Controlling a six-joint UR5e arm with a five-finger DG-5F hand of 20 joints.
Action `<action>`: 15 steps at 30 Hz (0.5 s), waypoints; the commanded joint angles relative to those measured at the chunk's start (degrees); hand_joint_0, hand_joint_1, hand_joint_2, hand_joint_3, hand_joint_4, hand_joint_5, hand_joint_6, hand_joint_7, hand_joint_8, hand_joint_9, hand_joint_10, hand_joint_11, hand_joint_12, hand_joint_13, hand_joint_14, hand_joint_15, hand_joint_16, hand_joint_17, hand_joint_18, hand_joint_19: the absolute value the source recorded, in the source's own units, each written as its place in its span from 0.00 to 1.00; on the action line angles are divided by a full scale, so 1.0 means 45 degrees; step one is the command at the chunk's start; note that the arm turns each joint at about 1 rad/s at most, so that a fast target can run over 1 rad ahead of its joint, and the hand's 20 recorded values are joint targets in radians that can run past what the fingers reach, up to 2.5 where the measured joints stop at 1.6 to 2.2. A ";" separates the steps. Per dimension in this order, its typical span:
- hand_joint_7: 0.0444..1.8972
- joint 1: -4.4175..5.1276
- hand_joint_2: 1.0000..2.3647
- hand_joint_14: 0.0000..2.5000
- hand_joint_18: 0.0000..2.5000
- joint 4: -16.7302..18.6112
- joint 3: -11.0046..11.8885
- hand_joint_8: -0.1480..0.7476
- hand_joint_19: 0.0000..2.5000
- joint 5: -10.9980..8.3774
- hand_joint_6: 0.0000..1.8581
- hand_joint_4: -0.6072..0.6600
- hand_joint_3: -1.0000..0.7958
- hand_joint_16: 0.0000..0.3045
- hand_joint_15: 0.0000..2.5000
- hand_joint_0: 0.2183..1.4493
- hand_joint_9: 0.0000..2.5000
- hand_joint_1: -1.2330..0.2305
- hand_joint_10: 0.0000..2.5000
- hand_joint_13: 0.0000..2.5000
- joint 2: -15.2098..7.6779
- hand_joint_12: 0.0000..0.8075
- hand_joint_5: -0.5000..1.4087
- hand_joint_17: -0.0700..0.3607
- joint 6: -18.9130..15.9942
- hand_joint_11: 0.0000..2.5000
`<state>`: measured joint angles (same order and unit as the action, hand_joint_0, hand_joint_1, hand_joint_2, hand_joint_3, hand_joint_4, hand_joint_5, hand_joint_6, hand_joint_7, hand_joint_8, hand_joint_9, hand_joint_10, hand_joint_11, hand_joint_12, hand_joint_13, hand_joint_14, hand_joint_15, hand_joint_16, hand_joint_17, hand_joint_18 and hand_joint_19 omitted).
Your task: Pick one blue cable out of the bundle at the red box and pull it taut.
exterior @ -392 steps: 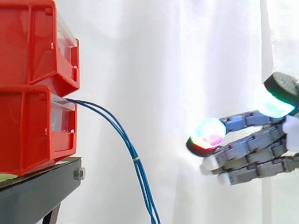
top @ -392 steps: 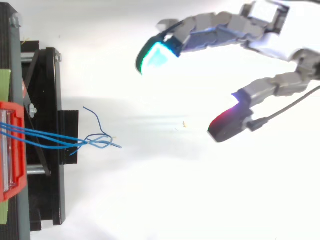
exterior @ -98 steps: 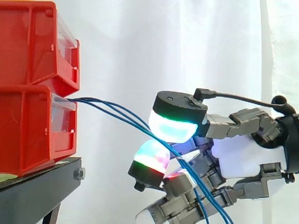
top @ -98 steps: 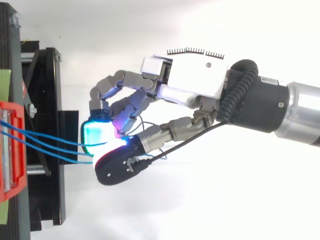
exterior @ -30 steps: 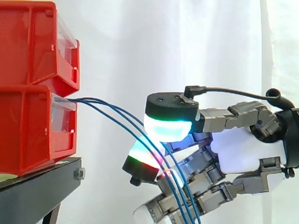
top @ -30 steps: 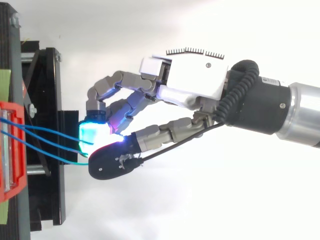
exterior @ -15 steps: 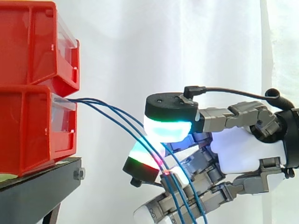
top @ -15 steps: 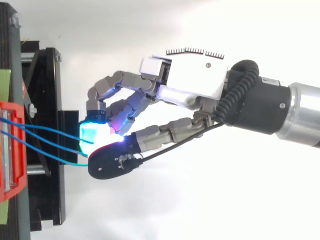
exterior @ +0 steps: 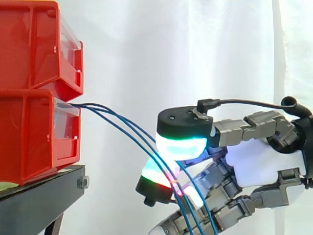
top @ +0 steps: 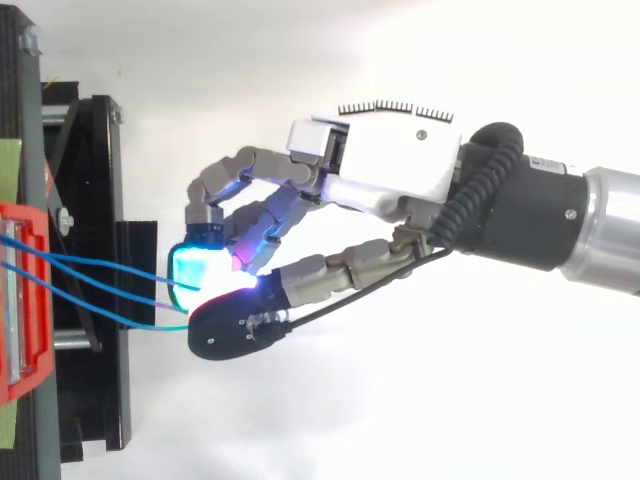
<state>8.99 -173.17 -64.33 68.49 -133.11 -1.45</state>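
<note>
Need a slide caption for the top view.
Hand closed on blue cables running from the red bin on the black stand.

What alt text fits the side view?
A grey robot hand, its fingers curled, pinches thin blue cables between glowing pads. The cables slope down to it from the lower of two stacked red plastic bins on a black stand.

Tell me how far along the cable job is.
Done: the hand is at the blue cables by the red box. In hand: its curled fingers seem to pinch several cables between glowing pads. Left: single out one and pull; all sag in a curve, none taut.
</note>
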 commanded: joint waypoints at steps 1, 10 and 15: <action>0.61 -0.0006 0.01 0.00 0.21 -0.0522 0.0000 0.65 0.11 -0.0005 0.47 0.56 0.57 0.23 0.11 0.31 0.40 0.31 0.01 0.25 0.0107 0.53 0.18 0.53 0.0010 0.33; 0.61 0.0014 0.01 0.00 0.21 -0.1655 0.0000 0.66 0.10 -0.0005 0.47 0.56 0.58 0.23 0.08 0.31 0.37 0.31 0.01 0.24 0.0732 0.56 0.18 0.53 0.0029 0.23; 0.61 0.0014 0.01 0.00 0.21 -0.1928 0.0000 0.67 0.10 -0.0142 0.47 0.57 0.57 0.23 0.07 0.31 0.36 0.31 0.01 0.23 0.0947 0.56 0.18 0.53 0.0049 0.20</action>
<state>9.02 -181.05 -64.34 68.12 -129.45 -1.29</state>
